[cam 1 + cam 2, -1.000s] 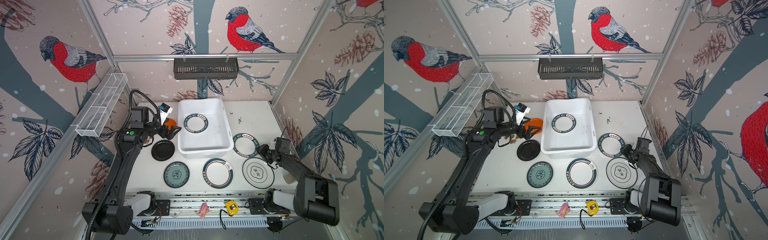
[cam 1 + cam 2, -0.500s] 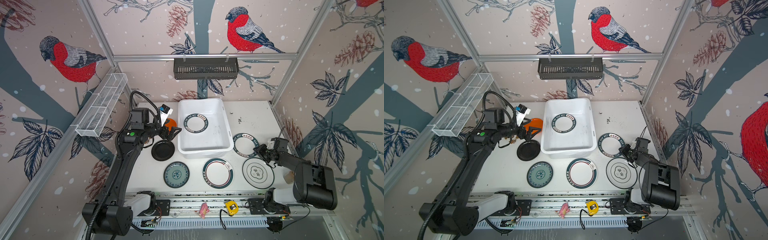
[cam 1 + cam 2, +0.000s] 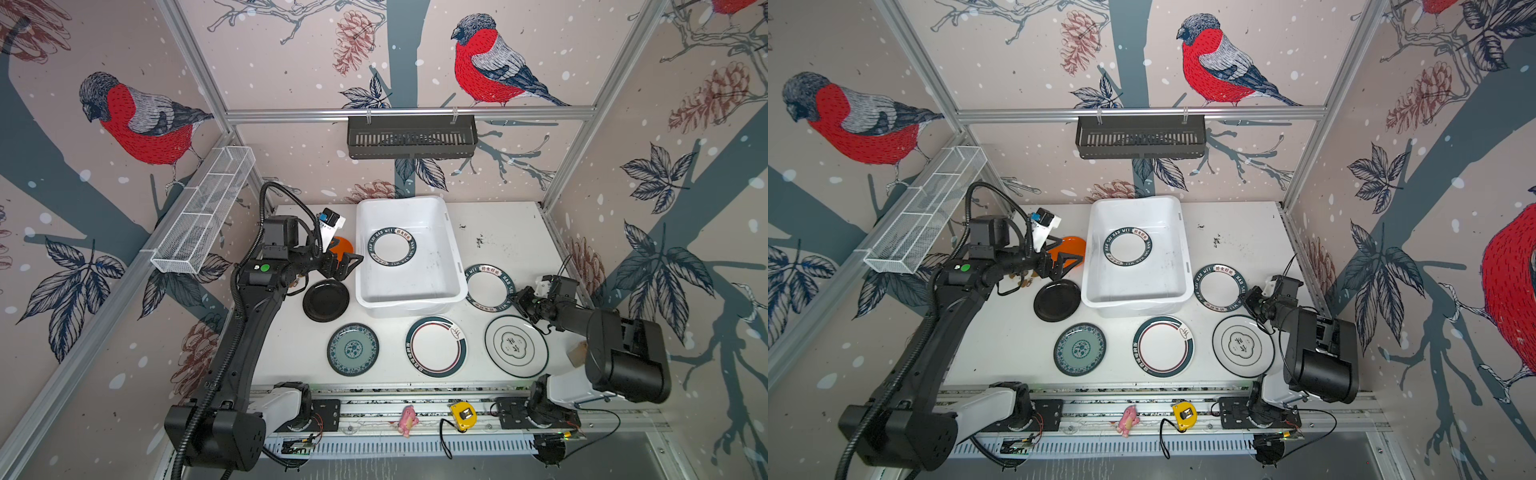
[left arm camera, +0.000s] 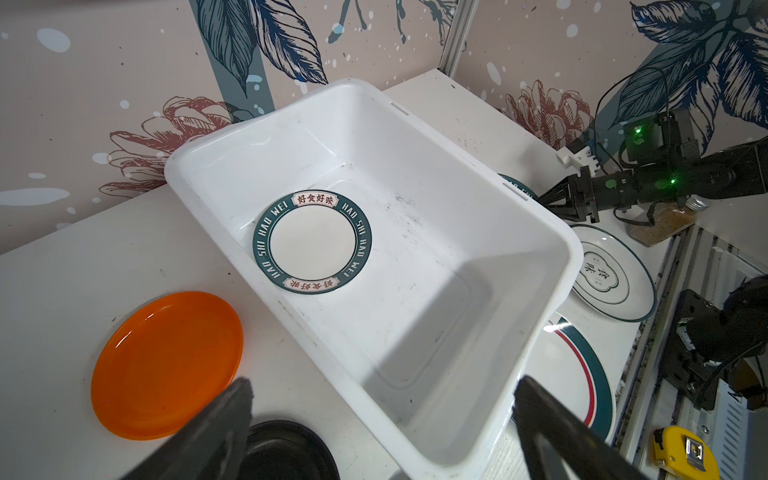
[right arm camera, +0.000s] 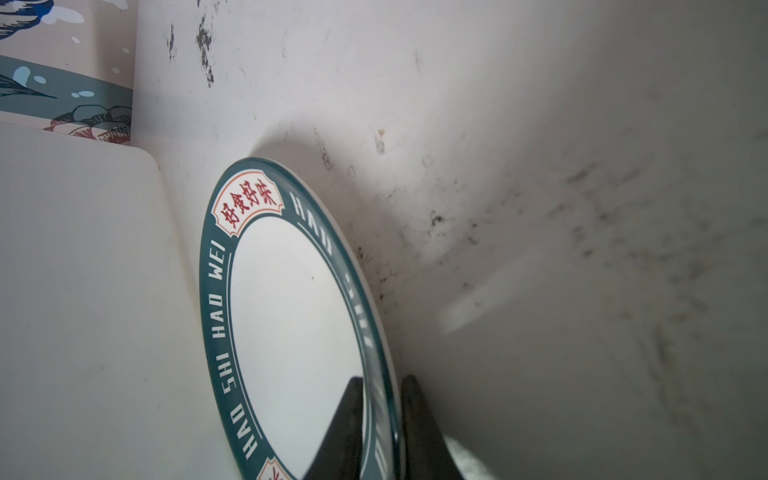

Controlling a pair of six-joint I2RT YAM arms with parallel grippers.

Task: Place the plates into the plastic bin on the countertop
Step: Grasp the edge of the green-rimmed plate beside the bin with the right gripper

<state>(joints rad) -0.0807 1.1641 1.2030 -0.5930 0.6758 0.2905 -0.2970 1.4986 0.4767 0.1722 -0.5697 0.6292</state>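
Six plates out on tabletop, one binned plate flat in plastic bin.
Pinched at near-right rim by right gripper: lettered plate, flat, face up, just right of bin; round, so no long axis. Left gripper spread wide, empty, beside bin's left wall. Likely to slip from so thin a rim pinch once lifted, or catch bin wall with far-left edge.

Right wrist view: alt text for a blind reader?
The right gripper pinches the rim of a white plate with a teal lettered band, on the scuffed white countertop beside the wall of the plastic bin.
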